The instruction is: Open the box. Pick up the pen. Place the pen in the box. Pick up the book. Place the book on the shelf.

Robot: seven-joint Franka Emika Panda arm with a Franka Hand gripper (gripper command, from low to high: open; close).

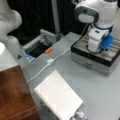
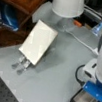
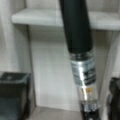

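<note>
Wrist view shows the pen (image 3: 78, 50) very close, black on top with a clear pale part lower, lying in the grey compartments of the box (image 3: 50, 75). The dark fingers (image 3: 13, 95) of the tool (image 3: 65, 97) stand at both sides of it, so I judge the tool is open and clear of the pen.

In both front views the arm is low over the box (image 1: 87, 61), which stands on the desk (image 1: 100, 92) at about 2 o'clock with its inside already uncovered. The opening step looks done, and the pen rests inside the box, not held.

The book (image 1: 58, 97) is propped at a slant on a stand above the desk at about 6 o'clock, untouched, its corner over some small metal strips (image 2: 21, 63). The shelf (image 1: 13, 95) at 8 o'clock carries a blue book but not this one, so this part is left.
</note>
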